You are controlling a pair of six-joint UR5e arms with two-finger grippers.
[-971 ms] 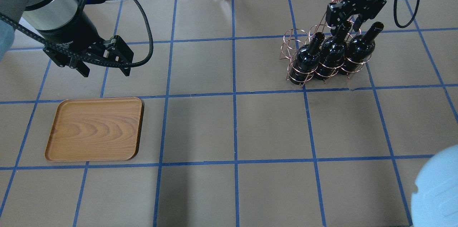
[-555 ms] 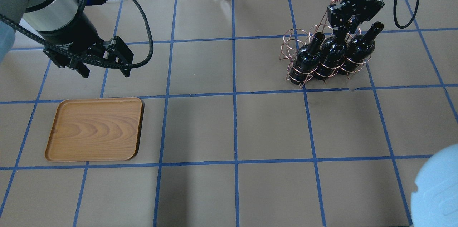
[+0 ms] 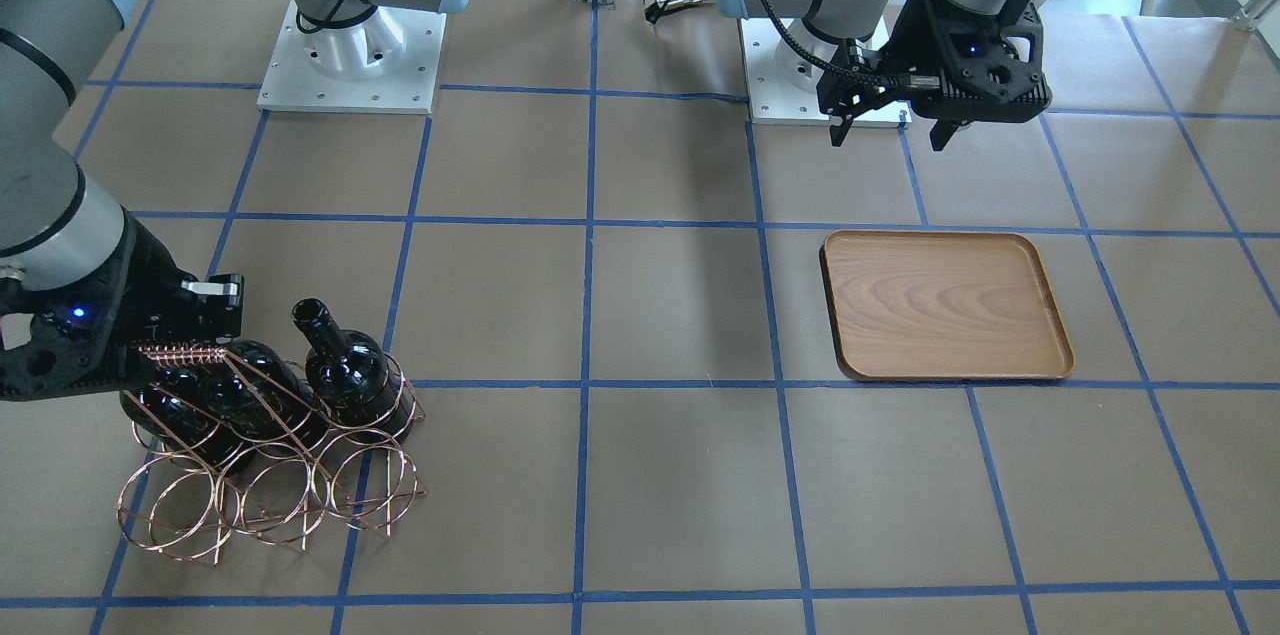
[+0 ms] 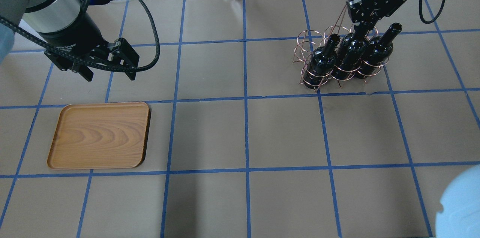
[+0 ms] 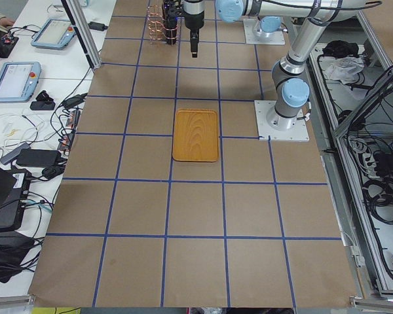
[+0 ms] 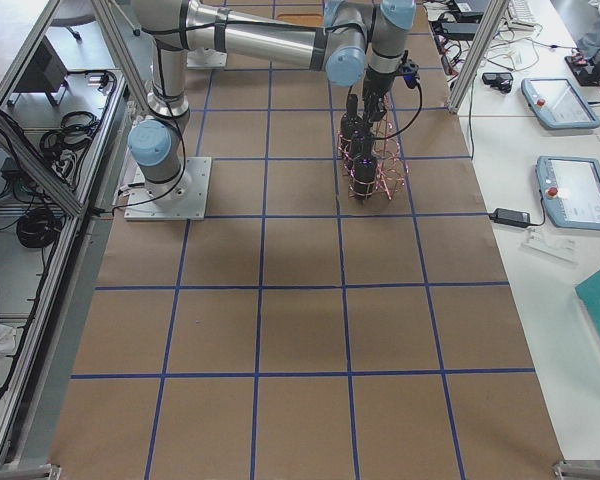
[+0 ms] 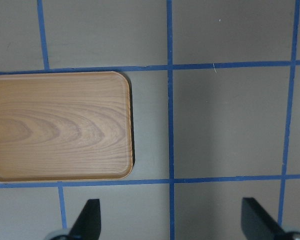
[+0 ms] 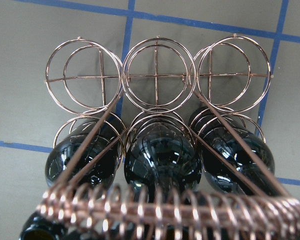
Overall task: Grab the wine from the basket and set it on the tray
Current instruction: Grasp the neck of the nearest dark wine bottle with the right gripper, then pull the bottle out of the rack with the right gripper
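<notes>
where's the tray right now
Seen from overhead, the flat brown wood-grain tray lies left on the table, near the left pincer, far from the copper wire basket.

The table [image 4: 243,133], covered in brown paper gridded with blue tape, carries the wooden tray [image 4: 99,135] on the robot's left and the copper wire basket [image 8: 170,207] on its right, well apart.

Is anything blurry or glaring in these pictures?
Right wrist view: the basket's coiled handle, nearest the lens, is soft; the hoops behind are sharp, and the middle bottle shows pale reflections. Overhead view: the tray is evenly lit, without glare.
</notes>
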